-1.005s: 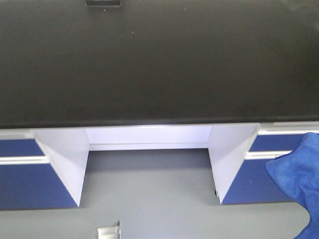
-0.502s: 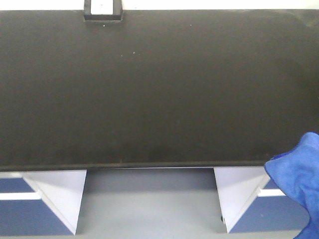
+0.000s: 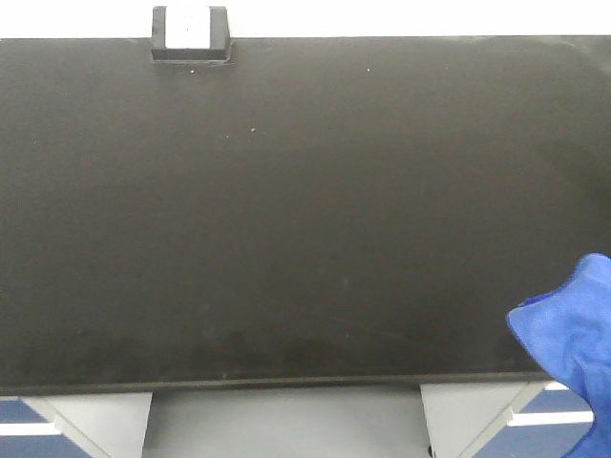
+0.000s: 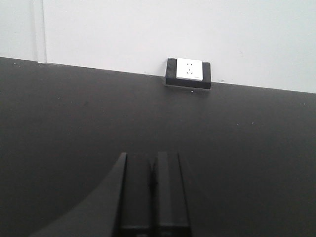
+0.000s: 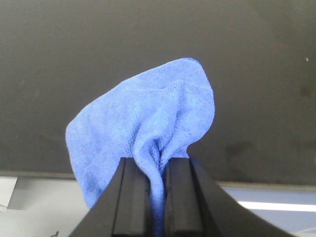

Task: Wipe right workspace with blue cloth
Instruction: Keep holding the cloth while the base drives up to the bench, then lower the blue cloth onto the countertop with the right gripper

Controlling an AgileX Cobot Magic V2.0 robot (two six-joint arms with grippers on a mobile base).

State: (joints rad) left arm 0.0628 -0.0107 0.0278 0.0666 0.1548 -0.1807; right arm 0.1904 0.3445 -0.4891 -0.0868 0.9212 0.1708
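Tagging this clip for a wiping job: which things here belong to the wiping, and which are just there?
Belongs to the job: blue cloth; right gripper, shut on it; black countertop.
Just there: outlet box; left gripper, shut and empty; blue drawers.

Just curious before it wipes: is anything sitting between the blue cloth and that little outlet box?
Nothing: only bare black countertop between the blue cloth and outlet box, per the front-facing view.

blue cloth (image 5: 148,118): soft, nubby microfibre weave, matt, creased in folds.
right workspace (image 3: 286,210): smooth matt black top with a few pale specks.
outlet box (image 3: 190,38), at 11 o'clock in the front view: black casing, smooth white face, probably plastic.
right gripper (image 5: 156,170): smooth, hard, matt black.
wall (image 4: 123,34): flat matt white.
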